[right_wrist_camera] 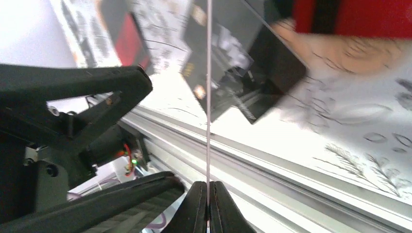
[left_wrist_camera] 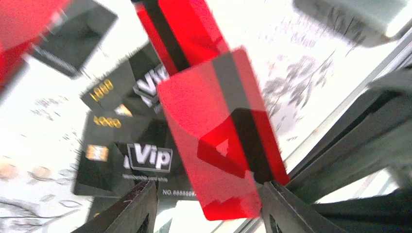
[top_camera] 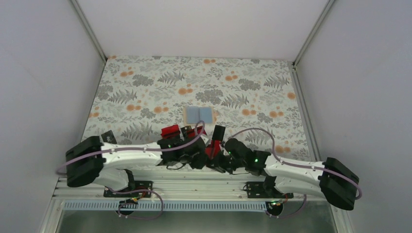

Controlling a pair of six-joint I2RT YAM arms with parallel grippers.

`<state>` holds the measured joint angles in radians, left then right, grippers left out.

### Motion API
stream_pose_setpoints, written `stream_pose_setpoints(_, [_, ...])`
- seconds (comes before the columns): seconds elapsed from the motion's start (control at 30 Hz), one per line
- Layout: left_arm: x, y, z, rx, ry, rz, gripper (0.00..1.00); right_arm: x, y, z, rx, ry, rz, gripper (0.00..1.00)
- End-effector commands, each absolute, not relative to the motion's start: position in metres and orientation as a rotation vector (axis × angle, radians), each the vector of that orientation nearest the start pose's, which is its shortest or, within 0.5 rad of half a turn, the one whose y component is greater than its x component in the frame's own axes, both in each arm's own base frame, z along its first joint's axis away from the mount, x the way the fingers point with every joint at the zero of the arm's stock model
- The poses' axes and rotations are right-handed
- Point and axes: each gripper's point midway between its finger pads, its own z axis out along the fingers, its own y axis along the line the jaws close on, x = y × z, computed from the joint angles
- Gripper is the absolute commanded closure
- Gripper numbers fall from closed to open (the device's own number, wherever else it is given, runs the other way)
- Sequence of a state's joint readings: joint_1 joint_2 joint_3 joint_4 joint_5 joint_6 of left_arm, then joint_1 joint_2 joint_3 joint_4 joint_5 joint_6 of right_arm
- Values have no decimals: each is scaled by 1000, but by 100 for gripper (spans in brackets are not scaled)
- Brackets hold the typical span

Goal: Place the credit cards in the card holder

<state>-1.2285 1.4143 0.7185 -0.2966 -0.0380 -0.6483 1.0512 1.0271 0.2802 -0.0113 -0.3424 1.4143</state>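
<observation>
White-walled enclosure [top_camera: 204,24], table under a floral tablecloth [top_camera: 145,87] with grey ferns and orange dots, aluminium rail [right_wrist_camera: 291,160] along the near edge

Right gripper [right_wrist_camera: 208,187]: jaws pressed together on a red credit card [left_wrist_camera: 218,136]. The right wrist view shows that card edge-on as a thin pale line [right_wrist_camera: 208,97] rising from between the fingers. The card is off the table and roughly upright. It has a black stripe along its length and a dark triangular patch near the middle

Left gripper [left_wrist_camera: 209,187]: jaws apart, nothing clamped. The lower end of the red credit card sits between its fingers [left_wrist_camera: 145,204], close to the right-hand one, with a gap to the left-hand one. Contact cannot be told because the frame is blurred

Top view: both grippers meet low centre over the near edge, the left gripper [top_camera: 200,158] just beside the right gripper [top_camera: 222,158], with the red credit card [top_camera: 212,149] between them

Loose credit cards [top_camera: 187,132] lie in a scattered cluster on the cloth just beyond the grippers, some overlapping. The left wrist view shows black ones with "Vip" print [left_wrist_camera: 145,158], gold digits and a chip, plus another red striped card [left_wrist_camera: 180,29] behind the held one. One dark card [top_camera: 108,137] lies apart at the left, near the left arm

Card holder [top_camera: 199,115] lies open and flat on the cloth, pale blue inside with a tan edge. It is just beyond the card cluster, centre of the table, and no card shows in it
</observation>
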Motion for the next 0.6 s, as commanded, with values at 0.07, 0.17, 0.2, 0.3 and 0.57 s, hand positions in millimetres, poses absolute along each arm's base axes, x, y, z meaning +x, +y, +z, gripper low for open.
stream_pose_setpoints(0.07, [160, -306, 128, 646, 2457, -673, 44, 119, 270, 93, 66, 2725, 1301, 96])
stream_pose_setpoints(0.17, [179, -298, 147, 619, 2410, -725, 43, 143, 270, 112, -49, 2641, 1308, 96])
stream_pose_setpoints(0.2, [185, -296, 154, 617, 2389, -743, 43, 151, 271, 119, -101, 2604, 1313, 96])
stream_pose_setpoints(0.3, [203, -293, 174, 624, 2321, -863, 43, 180, 269, 144, -239, 2458, 1332, 96])
stream_pose_setpoints(0.57, [242, -291, 220, 672, 2119, -1118, 44, 219, 272, 192, -522, 2194, 1469, 96])
